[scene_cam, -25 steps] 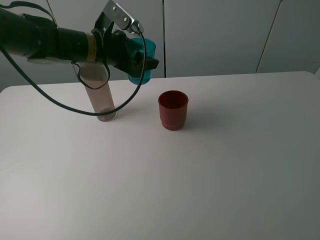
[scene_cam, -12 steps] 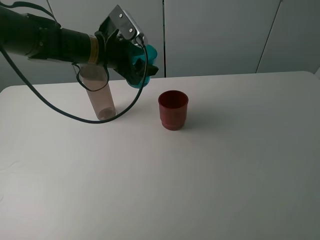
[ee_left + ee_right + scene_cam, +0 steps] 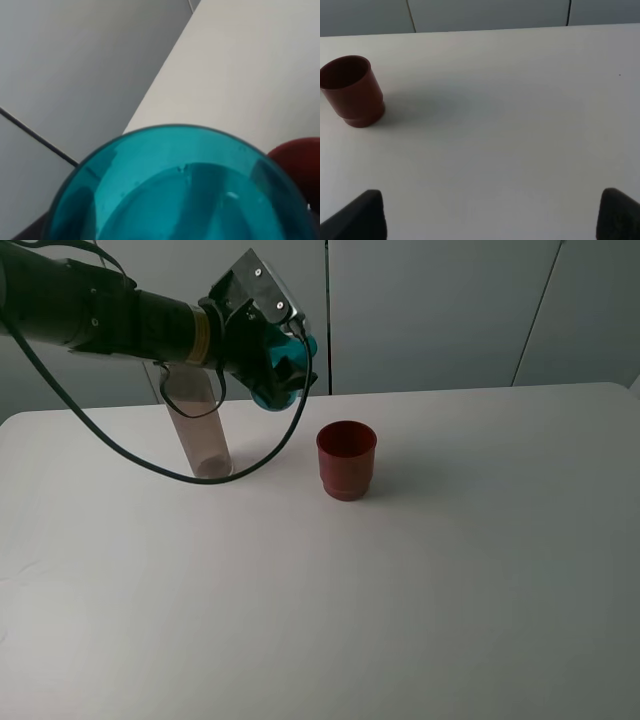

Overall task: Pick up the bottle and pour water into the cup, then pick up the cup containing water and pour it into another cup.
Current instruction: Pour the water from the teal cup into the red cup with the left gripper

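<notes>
Carefully: left fingers (image 3: 288,368) grip the tilted teal cup (image 3: 267,396); bring its lip above the red cup (image 3: 346,460) before pouring. Right fingers (image 3: 365,215) sit wide, empty.

Left arm enters from the upper left of the frame. We note the left gripper (image 3: 288,368) clamped on the teal cup (image 3: 270,392), which hangs in the air, tilted, rim toward the right. It sits up and left of the red cup (image 3: 346,460), not touching it. The red cup stands upright near frame centre on the white table (image 3: 420,600). The bottle (image 3: 200,435) stands left of it, well apart, its top hidden behind the arm. A black cable (image 3: 150,462) loops down across the bottle.
</notes>
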`<state>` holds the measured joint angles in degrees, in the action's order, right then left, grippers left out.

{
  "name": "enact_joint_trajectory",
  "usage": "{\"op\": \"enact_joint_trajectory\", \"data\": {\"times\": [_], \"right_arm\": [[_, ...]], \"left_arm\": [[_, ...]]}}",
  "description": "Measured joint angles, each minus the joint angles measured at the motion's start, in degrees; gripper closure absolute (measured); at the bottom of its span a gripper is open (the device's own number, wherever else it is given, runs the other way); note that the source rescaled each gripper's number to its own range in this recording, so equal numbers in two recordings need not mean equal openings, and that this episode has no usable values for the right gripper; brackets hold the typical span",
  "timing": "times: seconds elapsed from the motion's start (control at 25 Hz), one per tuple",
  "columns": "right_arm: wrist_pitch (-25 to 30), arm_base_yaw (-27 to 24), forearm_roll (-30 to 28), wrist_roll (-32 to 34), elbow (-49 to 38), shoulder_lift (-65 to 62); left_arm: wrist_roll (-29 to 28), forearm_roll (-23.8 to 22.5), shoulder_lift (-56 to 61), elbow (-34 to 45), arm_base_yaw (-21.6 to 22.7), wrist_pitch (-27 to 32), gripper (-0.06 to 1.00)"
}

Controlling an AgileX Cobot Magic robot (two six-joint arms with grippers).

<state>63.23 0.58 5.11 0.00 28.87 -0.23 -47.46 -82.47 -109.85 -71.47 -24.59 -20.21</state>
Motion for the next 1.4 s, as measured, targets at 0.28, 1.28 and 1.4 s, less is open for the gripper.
{"op": "enact_joint_trajectory", "data": {"times": [0.28,1.28,1.4], "right_arm": [[0.0,0.0,0.0,0.0,0.0,0.0],[0.0,0.0,0.0,0.0,0.0,0.0],[0.0,0.0,0.0,0.0,0.0,0.0]], "left_arm": [[-0.14,-3.5,0.0,-0.61,-1.09,1.23,0.88],[-0.27,-9.26,-4.69,-4.64,-2.99,4.09,0.88],[-0.27,-10.18,-5.26,-5.29,-3.21,4.08,0.88]]}}
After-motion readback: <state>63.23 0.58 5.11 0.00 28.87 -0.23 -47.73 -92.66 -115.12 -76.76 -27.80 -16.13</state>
